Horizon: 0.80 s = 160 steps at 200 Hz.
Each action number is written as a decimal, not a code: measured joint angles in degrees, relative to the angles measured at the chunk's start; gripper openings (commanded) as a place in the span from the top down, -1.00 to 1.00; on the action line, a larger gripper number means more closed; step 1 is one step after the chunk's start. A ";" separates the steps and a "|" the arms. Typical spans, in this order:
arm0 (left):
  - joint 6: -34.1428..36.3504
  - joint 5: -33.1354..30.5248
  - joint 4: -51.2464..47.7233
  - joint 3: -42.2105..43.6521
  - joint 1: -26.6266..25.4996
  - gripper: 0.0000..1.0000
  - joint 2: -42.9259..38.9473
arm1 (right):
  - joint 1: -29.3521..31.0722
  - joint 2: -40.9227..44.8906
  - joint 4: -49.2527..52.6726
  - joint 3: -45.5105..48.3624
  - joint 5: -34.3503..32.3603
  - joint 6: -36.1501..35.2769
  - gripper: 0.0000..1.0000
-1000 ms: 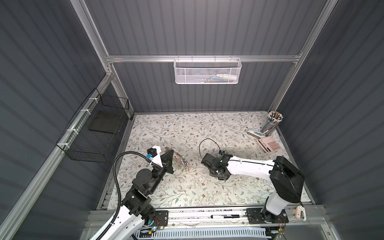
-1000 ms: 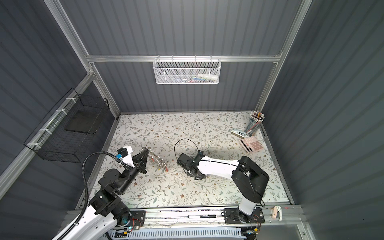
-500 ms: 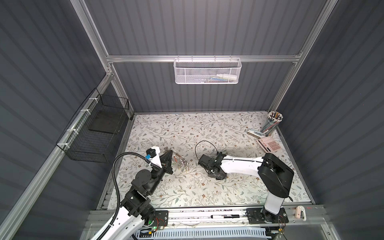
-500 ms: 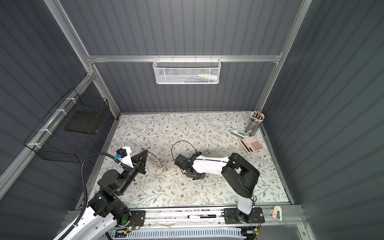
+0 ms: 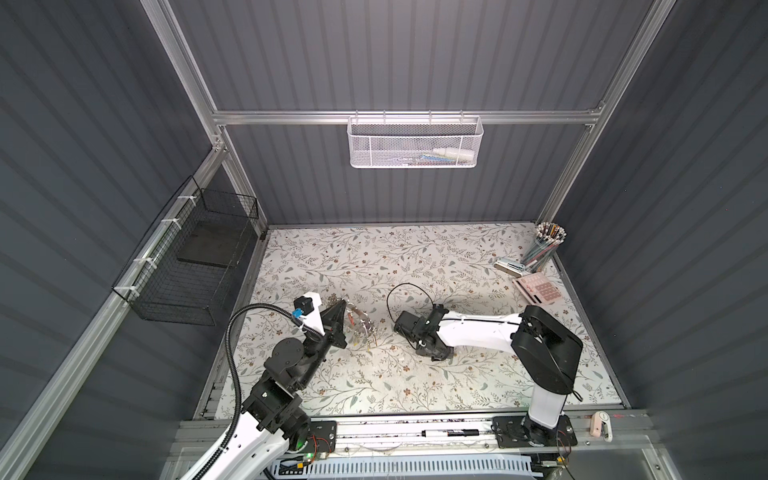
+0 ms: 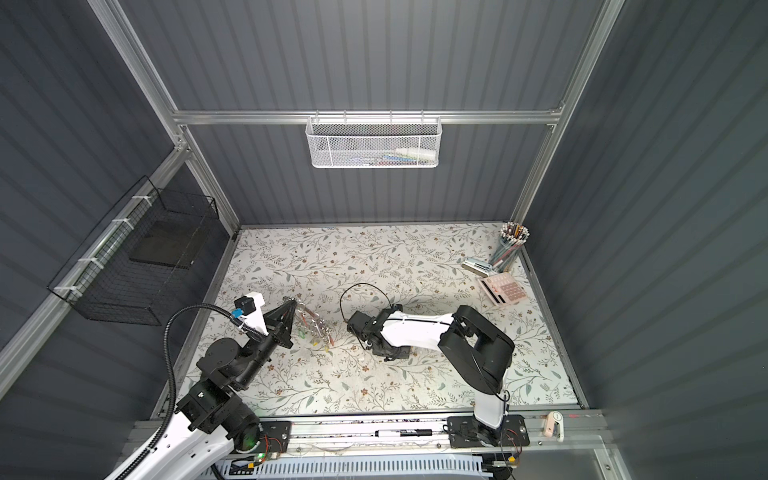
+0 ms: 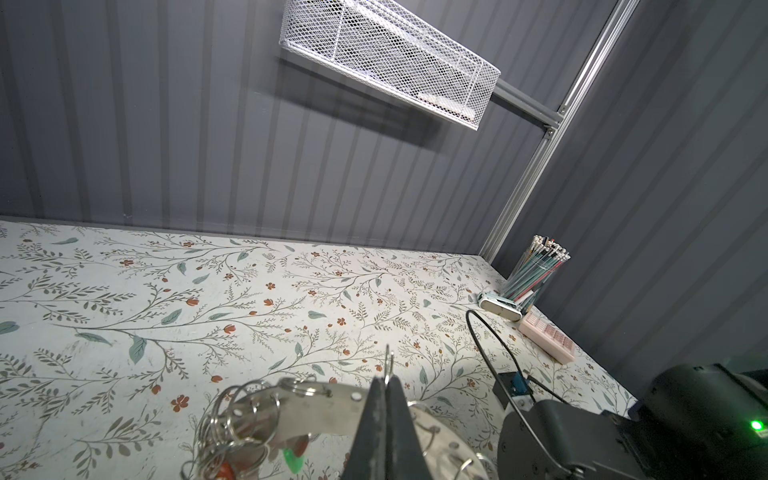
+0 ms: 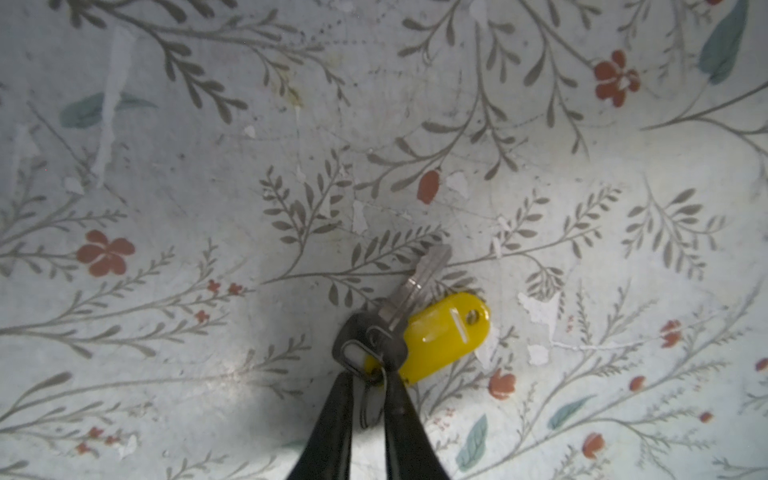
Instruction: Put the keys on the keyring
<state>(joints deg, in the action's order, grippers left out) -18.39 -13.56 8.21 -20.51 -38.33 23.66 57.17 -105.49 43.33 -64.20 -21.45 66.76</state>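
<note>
L gripper (image 5: 340,311) at keyring (image 5: 360,325), R gripper (image 5: 437,353) low on mat (image 5: 374,257)

**Tally of the scene**

Two robot arms: left arm (image 5: 286,365) and right arm (image 5: 478,332). One keyring (image 7: 320,409), its split rings (image 7: 232,415) and coloured tags (image 7: 293,457) too bunched to count. One key with a yellow tag (image 8: 419,282) lying apart on the table (image 8: 208,166).

In both top views:
- one white mesh basket (image 5: 413,143), upper centre
- one black wire basket (image 5: 187,266), left
- one pencil cup (image 5: 544,249) and one calculator (image 5: 538,289), right
- one marker (image 5: 449,433), bottom edge
</note>
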 measured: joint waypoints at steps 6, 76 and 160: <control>-0.02 0.00 -0.02 0.00 0.00 1.00 0.11 | 0.04 0.00 0.09 0.00 -0.02 0.11 0.59; -0.02 0.04 0.39 0.00 0.00 1.00 0.26 | 0.33 0.22 0.28 0.00 -0.72 0.35 0.66; -0.02 0.04 0.61 0.00 0.00 1.00 0.26 | 0.79 1.16 0.94 0.00 -1.09 1.14 0.75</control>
<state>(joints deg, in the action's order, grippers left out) -18.41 -13.52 8.82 -20.51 -38.33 23.92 57.95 -104.33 44.27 -64.20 -22.55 67.90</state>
